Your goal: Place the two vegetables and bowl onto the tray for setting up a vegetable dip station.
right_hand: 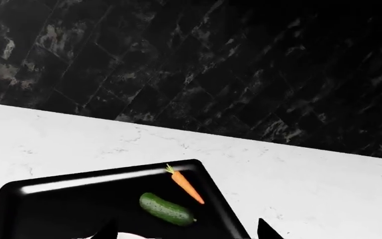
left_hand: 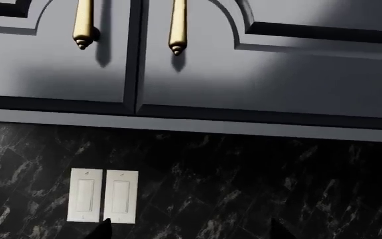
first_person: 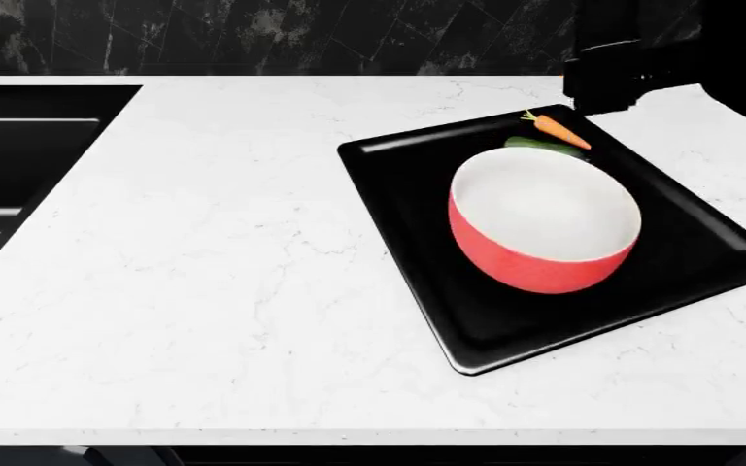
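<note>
In the head view the black tray (first_person: 406,194) lies on the white counter at the right. The red bowl (first_person: 544,221), white inside, stands upright in the tray's middle. The orange carrot (first_person: 559,129) and the green cucumber (first_person: 544,147) lie side by side at the tray's far corner, just behind the bowl. My right gripper (right_hand: 186,234) hovers open above the bowl's far rim (right_hand: 135,237), short of the cucumber (right_hand: 166,209) and carrot (right_hand: 185,187), holding nothing. My left gripper (left_hand: 191,234) is open and empty, raised and facing the wall.
A black recessed sink (first_person: 23,146) sits at the counter's left end. The dark marble backsplash (first_person: 283,34) runs behind the counter. The left wrist view shows grey cabinet doors with brass handles (left_hand: 83,25) and two white switch plates (left_hand: 103,195). My right arm (first_person: 632,58) hangs over the tray's far corner.
</note>
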You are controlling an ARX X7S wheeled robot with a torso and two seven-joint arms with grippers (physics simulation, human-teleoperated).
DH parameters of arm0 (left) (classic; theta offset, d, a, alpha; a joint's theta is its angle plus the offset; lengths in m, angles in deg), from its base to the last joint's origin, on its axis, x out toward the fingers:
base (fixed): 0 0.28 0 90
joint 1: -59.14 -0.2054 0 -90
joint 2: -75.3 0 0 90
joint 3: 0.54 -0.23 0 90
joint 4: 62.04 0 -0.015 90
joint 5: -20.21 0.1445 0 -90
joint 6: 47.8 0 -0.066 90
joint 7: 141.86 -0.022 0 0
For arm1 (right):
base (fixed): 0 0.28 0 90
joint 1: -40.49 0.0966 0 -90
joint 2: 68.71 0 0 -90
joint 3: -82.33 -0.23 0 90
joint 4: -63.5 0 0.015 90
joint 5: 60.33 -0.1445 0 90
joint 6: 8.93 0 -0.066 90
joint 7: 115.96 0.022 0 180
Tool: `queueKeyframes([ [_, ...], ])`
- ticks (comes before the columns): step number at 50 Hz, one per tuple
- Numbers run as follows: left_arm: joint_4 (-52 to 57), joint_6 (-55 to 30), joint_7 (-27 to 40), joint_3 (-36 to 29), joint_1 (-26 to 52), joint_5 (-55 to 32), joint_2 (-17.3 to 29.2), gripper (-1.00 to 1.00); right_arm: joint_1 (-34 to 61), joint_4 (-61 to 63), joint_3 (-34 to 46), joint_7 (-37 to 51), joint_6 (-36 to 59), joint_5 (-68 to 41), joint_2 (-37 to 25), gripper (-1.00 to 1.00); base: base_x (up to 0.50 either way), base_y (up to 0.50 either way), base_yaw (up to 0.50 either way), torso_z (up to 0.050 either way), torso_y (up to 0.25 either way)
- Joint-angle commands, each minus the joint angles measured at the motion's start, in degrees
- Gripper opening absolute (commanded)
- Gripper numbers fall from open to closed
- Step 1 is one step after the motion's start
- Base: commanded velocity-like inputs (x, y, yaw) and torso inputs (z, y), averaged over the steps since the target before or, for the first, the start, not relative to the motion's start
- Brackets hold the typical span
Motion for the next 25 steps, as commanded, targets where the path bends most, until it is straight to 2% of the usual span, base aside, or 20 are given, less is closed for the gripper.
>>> queueKeyframes([
  [1, 0.4, 0.2, 0.9, 0.8, 1.5, -1.3, 0.2, 1.00, 8.9, 3.8, 1.1, 5.8, 3.5, -0.1, 3.7, 1.00, 0.00, 0.00, 0.00, 0.000, 0.000],
  [12, 1.4, 0.5, 2.7, 2.8, 5.0, -3.8, 1.1, 1.00, 16.4, 9.7, 3.2, 11.4, 3.1, -0.1, 7.1, 1.00, 0.00, 0.00, 0.00, 0.000, 0.000],
  [25, 2.7, 1.0, 4.3, 4.8, 8.9, -5.4, 2.0, 1.00, 24.6, 14.6, 5.3, 10.9, 2.9, 5.4, 9.5, 1.00, 0.00, 0.00, 0.00, 0.000, 0.000],
])
